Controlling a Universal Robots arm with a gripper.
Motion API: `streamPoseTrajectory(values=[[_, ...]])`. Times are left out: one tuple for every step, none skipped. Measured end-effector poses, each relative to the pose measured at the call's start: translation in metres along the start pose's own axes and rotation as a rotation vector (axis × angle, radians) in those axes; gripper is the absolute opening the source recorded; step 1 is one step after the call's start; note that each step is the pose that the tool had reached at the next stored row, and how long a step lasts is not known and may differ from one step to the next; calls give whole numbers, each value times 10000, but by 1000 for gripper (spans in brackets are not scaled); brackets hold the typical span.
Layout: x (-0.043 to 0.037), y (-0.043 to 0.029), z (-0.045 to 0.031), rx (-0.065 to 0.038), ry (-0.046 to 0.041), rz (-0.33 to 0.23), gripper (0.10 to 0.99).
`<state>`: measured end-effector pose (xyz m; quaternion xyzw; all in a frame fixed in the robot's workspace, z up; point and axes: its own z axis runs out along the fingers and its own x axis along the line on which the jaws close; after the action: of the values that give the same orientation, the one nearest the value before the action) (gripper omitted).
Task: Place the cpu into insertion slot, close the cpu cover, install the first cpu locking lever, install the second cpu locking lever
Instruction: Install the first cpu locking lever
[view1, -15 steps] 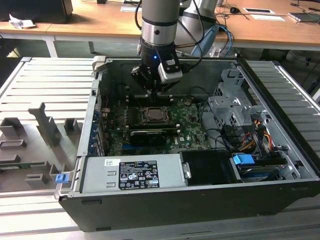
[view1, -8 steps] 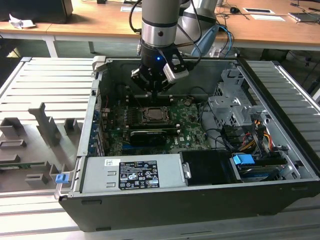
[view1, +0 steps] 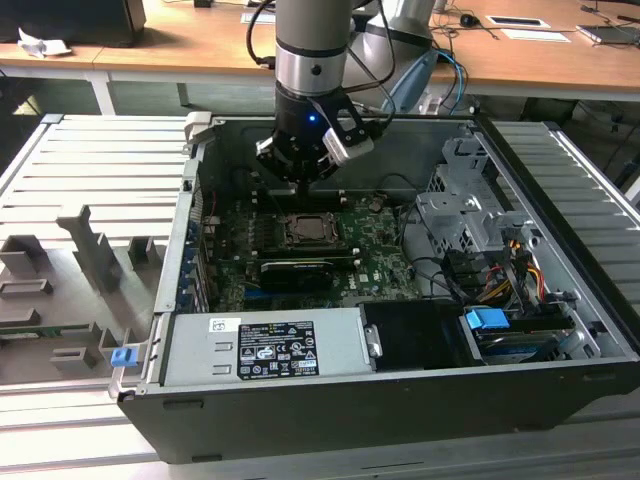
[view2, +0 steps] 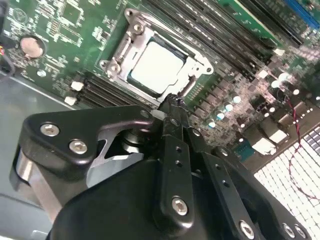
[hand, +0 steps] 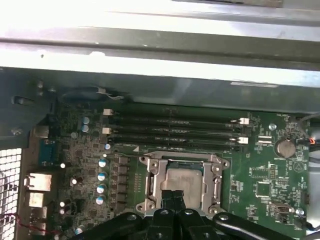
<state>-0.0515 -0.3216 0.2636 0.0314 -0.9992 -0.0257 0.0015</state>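
The cpu (view2: 155, 67) lies flat in the insertion slot (view1: 313, 230) on the green motherboard, pale and square. The silver cpu cover (view2: 131, 35) lies down around it as a frame, and the chip shows through its window. In the first wrist view the cpu (hand: 185, 177) and the cover (hand: 152, 175) sit just beyond my fingertips. My gripper (view2: 172, 105) hovers at the socket's edge, fingers shut together with nothing between them. A thin metal lever (view2: 187, 87) runs along the socket side nearest the fingertips. In the exterior view the gripper (view1: 300, 180) hangs above the board, just behind the socket.
Long black memory slots (hand: 175, 132) run beside the socket. A black expansion card (view1: 297, 272) lies in front of it. The power supply (view1: 270, 345), the drive cage (view1: 465, 215) and cables crowd the case. A coin battery (hand: 285, 147) sits on the board. The case walls (view1: 420, 140) close in around the board.
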Motion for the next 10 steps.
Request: streamPoseTrajectory(values=[[17, 5, 5, 1, -1, 24, 106], [40, 10, 14, 0, -3, 48, 106], [64, 19, 28, 1, -3, 78, 106], [86, 25, 39, 0, -5, 92, 106], [188, 42, 68, 1, -3, 100, 106], [229, 46, 75, -1, -4, 103, 106], [264, 49, 80, -3, -5, 103, 106], [308, 54, 85, -6, -4, 102, 106], [336, 57, 86, -6, -5, 104, 106], [373, 62, 88, -6, -5, 103, 106]])
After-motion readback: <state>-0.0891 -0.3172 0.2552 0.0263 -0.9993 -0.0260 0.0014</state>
